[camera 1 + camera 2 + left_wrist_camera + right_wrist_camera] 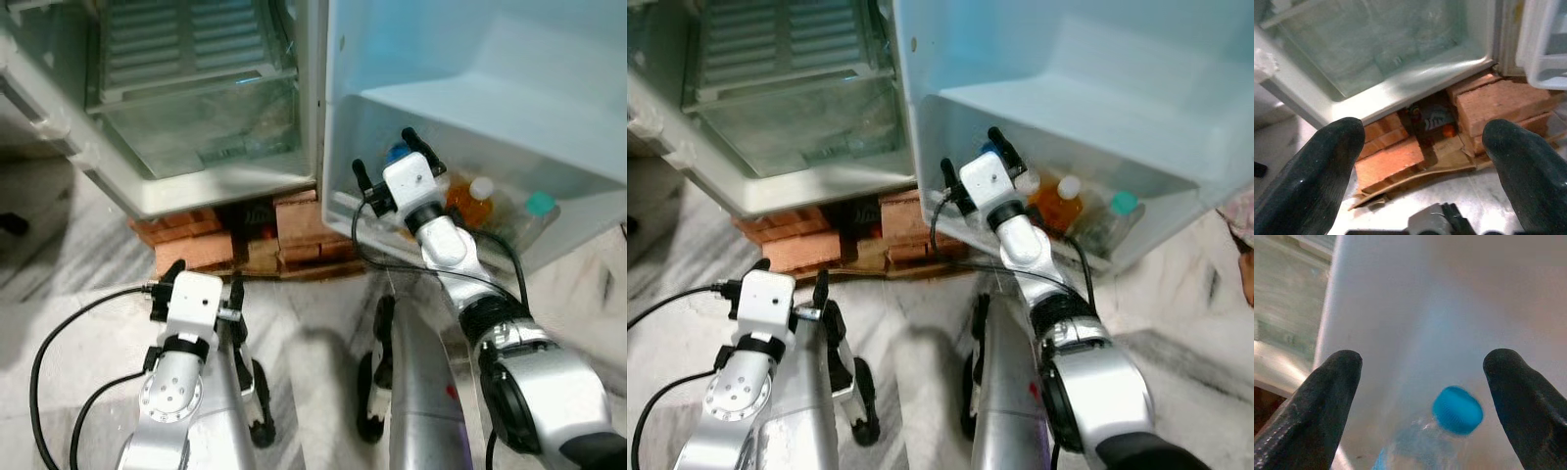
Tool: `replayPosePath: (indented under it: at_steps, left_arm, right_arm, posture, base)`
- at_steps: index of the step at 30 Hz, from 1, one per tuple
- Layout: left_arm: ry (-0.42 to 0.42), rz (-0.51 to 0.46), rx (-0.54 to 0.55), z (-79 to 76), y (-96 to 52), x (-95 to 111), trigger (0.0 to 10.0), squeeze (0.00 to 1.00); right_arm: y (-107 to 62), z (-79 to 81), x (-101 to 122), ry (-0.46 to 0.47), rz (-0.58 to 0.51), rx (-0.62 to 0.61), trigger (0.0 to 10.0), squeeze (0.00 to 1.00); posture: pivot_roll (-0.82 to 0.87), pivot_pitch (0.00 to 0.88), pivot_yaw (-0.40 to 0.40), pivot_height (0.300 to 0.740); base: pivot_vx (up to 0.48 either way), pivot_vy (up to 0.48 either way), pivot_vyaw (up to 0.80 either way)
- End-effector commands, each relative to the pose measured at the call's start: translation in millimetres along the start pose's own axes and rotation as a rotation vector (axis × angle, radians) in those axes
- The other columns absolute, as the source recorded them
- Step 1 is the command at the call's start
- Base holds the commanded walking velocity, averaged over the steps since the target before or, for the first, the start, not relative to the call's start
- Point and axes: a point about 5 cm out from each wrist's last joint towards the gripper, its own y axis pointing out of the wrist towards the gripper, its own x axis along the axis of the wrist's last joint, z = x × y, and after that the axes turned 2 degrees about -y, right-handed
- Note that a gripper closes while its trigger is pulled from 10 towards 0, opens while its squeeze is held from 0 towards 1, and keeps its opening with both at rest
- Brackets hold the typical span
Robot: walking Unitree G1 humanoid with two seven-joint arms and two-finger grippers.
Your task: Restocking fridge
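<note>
The fridge stands open, with a clear crisper drawer at its bottom. Its door shelf holds a blue-capped bottle, an orange drink bottle with a white cap and a teal-capped bottle. My right gripper is raised at the shelf's near end, open, its fingertips spread on either side of the blue cap without touching it. My left gripper is low in front of the fridge, open and holding nothing.
Red bricks and flattened cardboard prop the fridge base off the marble floor. A black cable loops beside the left arm. The open door juts out on the right.
</note>
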Motion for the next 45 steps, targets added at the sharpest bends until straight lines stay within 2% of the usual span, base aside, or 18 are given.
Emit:
replayPosePath:
  at_steps: [1, 4, 6, 7, 8, 10, 13, 17, 20, 22, 24, 25, 26, 29, 32, 37, 40, 45]
  left_arm:
    - [0.003, 0.019, 0.009, 1.7, -1.9, -6.8, 10.0, 0.0]
    - [-0.011, 0.026, 0.009, 0.9, -0.1, -9.8, 10.0, 0.0]
    - [-0.024, 0.033, 0.01, 0.7, 0.2, -10.3, 10.0, 0.0]
    - [-0.025, 0.028, 0.019, 1.7, 1.0, -9.6, 10.0, 0.0]
    - [-0.024, 0.02, 0.03, 3.1, 1.7, -9.1, 10.0, 0.0]
    - [-0.028, 0.01, 0.058, 6.7, 3.1, -8.2, 10.0, 0.0]
    - [-0.035, 0.008, 0.084, 12.0, 5.3, -10.1, 10.0, 0.0]
    - [-0.053, -0.014, 0.048, 10.8, 9.9, -8.3, 10.0, 0.0]
    - [-0.046, -0.023, 0.04, 8.8, 12.7, -7.1, 10.0, 0.0]
    - [-0.043, -0.029, 0.048, 9.1, 13.7, -6.8, 10.0, 0.0]
    - [-0.049, -0.035, 0.065, 9.6, 12.7, -7.2, 10.0, 0.0]
    - [-0.061, -0.032, 0.069, 9.6, 11.9, -8.4, 10.0, 0.0]
    - [-0.082, -0.022, 0.089, 10.4, 9.2, -11.8, 10.0, 0.0]
    - [-0.117, 0.005, 0.118, 10.7, 4.0, -19.0, 10.0, 0.0]
    - [-0.097, 0.003, 0.088, 5.6, 1.5, -22.2, 10.0, 0.0]
    - [-0.093, -0.021, 0.083, 5.4, 6.5, -18.1, 10.0, 0.0]
    - [-0.096, -0.044, 0.088, 8.9, 14.7, -13.5, 10.0, 0.0]
    - [-0.1, -0.055, 0.082, 9.2, 16.5, -12.6, 10.0, 0.0]
  right_arm:
    - [-3.3, 2.3, 2.3, 0.037, -0.033, 0.003, 10.0, 1.0]
    - [-18.5, 12.8, -3.2, 0.133, -0.026, -0.008, 10.0, 1.0]
    - [-23.2, 15.9, -3.8, 0.154, -0.028, -0.014, 10.0, 1.0]
    - [-28.4, 19.1, -5.2, 0.163, -0.022, -0.015, 10.0, 0.19]
    - [-35.8, 24.7, -8.6, 0.224, 0.001, -0.017, 10.0, 0.0]
    - [-51.7, 35.2, -17.1, 0.342, 0.065, -0.054, 10.0, 0.0]
    - [-70.8, 40.7, -29.7, 0.437, 0.165, -0.173, 10.0, 0.0]
    - [-82.7, 45.8, -30.4, 0.48, 0.229, -0.234, 10.0, 0.0]
    - [-85.7, 48.9, -25.1, 0.491, 0.189, -0.146, 10.0, 0.0]
    - [-92.8, 40.0, -26.5, 0.424, 0.212, -0.202, 10.0, 0.0]
    - [-99.5, 36.2, -28.6, 0.393, 0.231, -0.183, 10.0, 0.0]
    - [-103.4, 36.4, -31.7, 0.418, 0.266, -0.185, 10.0, 0.0]
    - [-111.3, 38.8, -34.6, 0.523, 0.288, -0.18, 10.0, 0.0]
    - [-118.2, 38.6, -32.3, 0.526, 0.29, -0.214, 10.0, 0.0]
    - [-113.9, 42.8, -31.4, 0.496, 0.339, -0.201, 10.0, 0.0]
    - [-102.6, 38.6, -17.1, 0.511, 0.234, -0.152, 10.0, 0.0]
    - [-94.1, 34.5, -12.8, 0.53, 0.217, -0.153, 10.0, 0.0]
    - [-91.7, 31.3, -12.4, 0.522, 0.222, -0.146, 10.0, 0.0]
  posture:
    - [0.01, 0.135, 0.046, 0.52]
    - [0.01, 0.099, 0.037, 0.52]
    - [0.01, 0.099, 0.037, 0.52]
    - [0.01, 0.086, 0.035, 0.52]
    - [0.01, 0.068, 0.035, 0.52]
    - [0.01, 0.055, 0.035, 0.52]
    - [0.0, 0.039, 0.041, 0.52]
    - [-0.02, 0.027, 0.054, 0.52]
    - [-0.03, 0.017, 0.059, 0.52]
    - [-0.04, 0.015, 0.053, 0.52]
    - [-0.04, 0.013, 0.045, 0.52]
    - [-0.04, 0.011, 0.04, 0.52]
    - [-0.04, 0.01, 0.04, 0.52]
    - [-0.04, 0.0, 0.041, 0.52]
    - [-0.05, 0.0, 0.053, 0.52]
    - [-0.05, 0.0, 0.06, 0.52]
    - [-0.06, 0.0, 0.059, 0.54]
    - [-0.06, 0.0, 0.06, 0.575]
  base:
    - [0.0, 0.0, 0.0]
    - [0.0, 0.0, 0.0]
    - [0.0, 0.0, 0.0]
    - [0.0, 0.0, 0.0]
    - [0.0, 0.0, 0.0]
    - [0.0, 0.0, 0.0]
    - [0.0, 0.0, 0.0]
    - [0.0, 0.0, 0.0]
    - [0.0, 0.0, 0.0]
    - [0.0, 0.0, 0.0]
    - [0.0, 0.0, 0.0]
    - [0.0, 0.0, 0.0]
    - [0.0, 0.0, 0.0]
    - [0.0, 0.0, 0.0]
    - [0.0, 0.0, 0.0]
    - [0.0, 0.0, 0.0]
    - [0.0, 0.0, 0.0]
    - [0.0, 0.0, 0.0]
